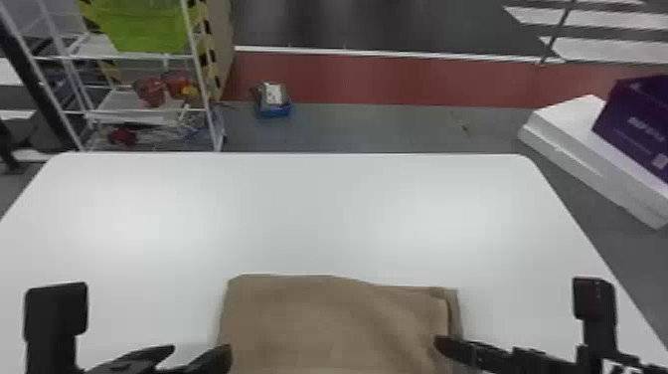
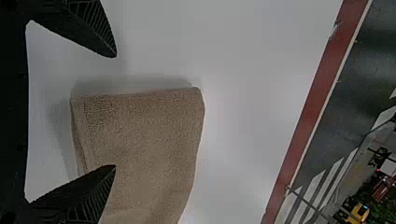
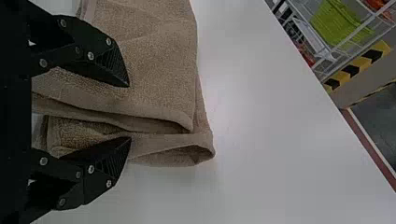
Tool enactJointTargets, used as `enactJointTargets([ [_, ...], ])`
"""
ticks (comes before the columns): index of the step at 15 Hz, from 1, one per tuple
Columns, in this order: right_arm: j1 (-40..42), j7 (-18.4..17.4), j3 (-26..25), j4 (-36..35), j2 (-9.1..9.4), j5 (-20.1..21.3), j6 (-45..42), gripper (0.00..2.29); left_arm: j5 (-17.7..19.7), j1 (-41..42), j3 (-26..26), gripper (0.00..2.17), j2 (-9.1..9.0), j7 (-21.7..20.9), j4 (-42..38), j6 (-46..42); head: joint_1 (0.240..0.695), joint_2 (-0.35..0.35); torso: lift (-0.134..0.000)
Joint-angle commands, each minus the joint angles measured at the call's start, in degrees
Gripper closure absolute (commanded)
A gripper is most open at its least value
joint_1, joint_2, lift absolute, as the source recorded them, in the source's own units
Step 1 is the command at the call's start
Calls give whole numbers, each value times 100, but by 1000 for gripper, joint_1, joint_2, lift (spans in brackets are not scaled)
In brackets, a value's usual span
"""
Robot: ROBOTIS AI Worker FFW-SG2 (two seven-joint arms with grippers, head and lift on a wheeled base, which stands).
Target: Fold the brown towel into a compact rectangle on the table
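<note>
Red flooring crosses the room well beyond the brown towel, with a white wire rack farther off to the towel's left and a purple box on a white box beyond it to its right. Under the towel is my white worktop, its bare stretch reaching out past the towel's far edge. The towel lies folded in layers on the near part of that surface, in front of me. My left gripper is at the towel's left edge, jaws spread wide: 1 finger overlaps the cloth in my left wrist view, the other is out past its edge. At the towel's right end is my right gripper, its jaws parted too, with a narrower gap and nothing pinched between them. There the upper layer ends short of the lower, which curls into a small open loop. Whether either gripper touches the towel, I cannot tell.
</note>
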Motion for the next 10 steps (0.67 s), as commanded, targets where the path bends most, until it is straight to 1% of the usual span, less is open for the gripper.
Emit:
enactJointTargets([
  [1,-38,0,39,11,5,-6,76,768,0,-8,9,33,-15,0,2,0,695,-60,-123],
  [2,-65,0,39,11,5,-14,94,768,9,-17,9,33,-15,0,11,0,695,-54,-123],
  [4,-65,9,31,2,5,-76,111,974,9,-17,26,33,-15,-9,11,0,695,-49,-123],
  [6,-73,9,31,-33,5,-85,146,1001,18,-43,18,33,-15,-9,19,0,695,-44,-123],
  [8,-126,9,22,-33,5,-93,252,1204,18,-61,18,33,-15,0,28,0,695,-40,-123],
  [10,-126,18,-40,-68,5,-208,252,1204,18,-78,9,33,-15,0,19,18,695,-40,-123],
])
